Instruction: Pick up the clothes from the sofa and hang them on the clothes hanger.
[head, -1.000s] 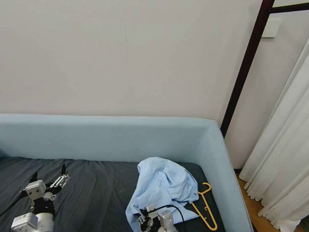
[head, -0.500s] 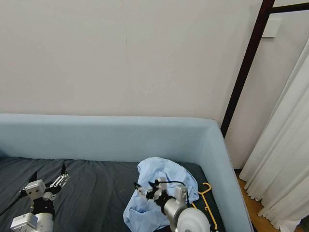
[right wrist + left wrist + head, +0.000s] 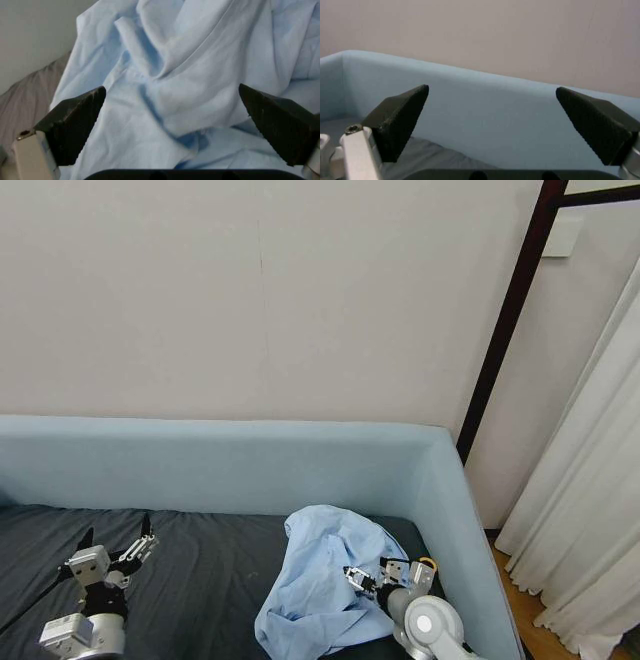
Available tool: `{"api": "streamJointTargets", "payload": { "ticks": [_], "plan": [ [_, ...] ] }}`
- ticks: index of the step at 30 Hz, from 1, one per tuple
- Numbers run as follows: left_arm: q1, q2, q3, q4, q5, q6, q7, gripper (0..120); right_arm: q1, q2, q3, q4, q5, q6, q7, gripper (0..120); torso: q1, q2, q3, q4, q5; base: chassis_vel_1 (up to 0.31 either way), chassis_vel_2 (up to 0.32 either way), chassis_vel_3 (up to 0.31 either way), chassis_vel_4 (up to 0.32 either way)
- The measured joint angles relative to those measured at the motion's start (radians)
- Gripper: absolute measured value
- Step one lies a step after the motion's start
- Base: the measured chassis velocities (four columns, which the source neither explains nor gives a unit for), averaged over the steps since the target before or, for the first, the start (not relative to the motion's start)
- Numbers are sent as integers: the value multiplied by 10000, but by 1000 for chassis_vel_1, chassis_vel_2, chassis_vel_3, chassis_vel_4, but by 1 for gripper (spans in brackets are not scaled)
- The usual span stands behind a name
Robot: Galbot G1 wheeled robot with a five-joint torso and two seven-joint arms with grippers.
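Sofa: pale blue sofa (image 3: 250,465) with a dark seat cushion (image 3: 200,565); the shirt, a hanger and both hands are on or over the seat.
Shirt: light blue shirt (image 3: 318,575), crumpled in a heap with deep folds, lying toward the sofa's right end.
Hanger: yellow hanger (image 3: 429,562), at the sofa's right end, largely hidden behind the right arm.
Right hand: right hand (image 3: 369,578), low against the shirt, fingers spread, gripping nothing.
Left hand: left hand (image 3: 117,537), over the seat toward the sofa's left end, fingers spread wide.
Right wrist view: the shirt's folds seen close, between the spread fingers (image 3: 75,120).
Left wrist view: the sofa's backrest and the wall (image 3: 485,33) above it.
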Motion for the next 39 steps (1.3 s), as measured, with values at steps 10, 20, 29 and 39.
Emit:
{"api": "streamJointTargets", "payload": {
  "ticks": [10,20,29,39],
  "plan": [
    [299,9,-242,-170,-32,-42,2,100,361,191,72,-1408,-977,415,-1394,86,0,1,0,-2,-1,0,0,0,0],
    [365,-34,-232,-232,-11,-59,2,100,320,227,-11,-1674,-1468,782,-2063,49,-1,1,0,-2,-1,0,0,0,0],
    [390,-119,-230,-242,6,-118,-5,100,341,157,-88,-1778,-1686,1302,-2596,19,0,1,0,-2,-1,0,0,0,0],
    [283,-128,-230,-186,1,-147,-34,100,314,10,-117,-1475,-1752,1874,-2892,0,-1,2,0,-2,0,0,0,0,0]
  ]
}}
